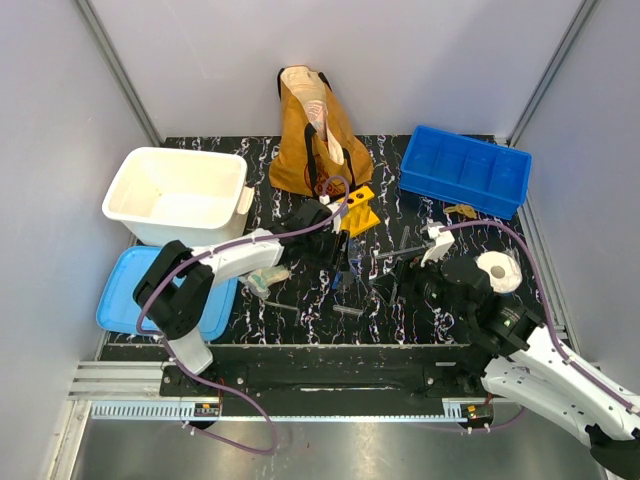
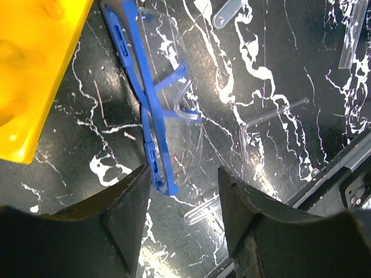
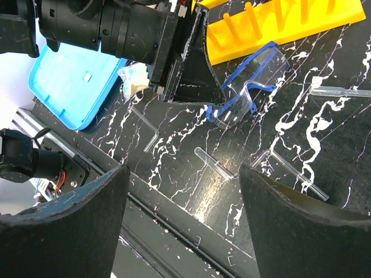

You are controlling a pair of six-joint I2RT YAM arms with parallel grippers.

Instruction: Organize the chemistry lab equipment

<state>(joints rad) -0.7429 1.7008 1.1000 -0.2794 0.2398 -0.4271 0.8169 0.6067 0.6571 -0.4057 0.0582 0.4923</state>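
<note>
We judged that the left gripper [image 2: 184,178], jaws apart astride the safety glasses [image 2: 152,116] temple, needed centring before closing; the right gripper [image 3: 184,174] hung open.

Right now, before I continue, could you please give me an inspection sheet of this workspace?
Surface: black table with white veins.
Job's things: yellow rack at centre; blue-framed glasses next to it; clear tubes lying scattered.
Clutter: tote at back; white tub; light blue lid; blue bin; tape roll.
Grippers: left pincer open, tip of the glasses' arm between its fingers; right pincer open, holding nothing.
Cables: purple cables, one along each arm.
Surroundings: grey walls on three sides.
</note>
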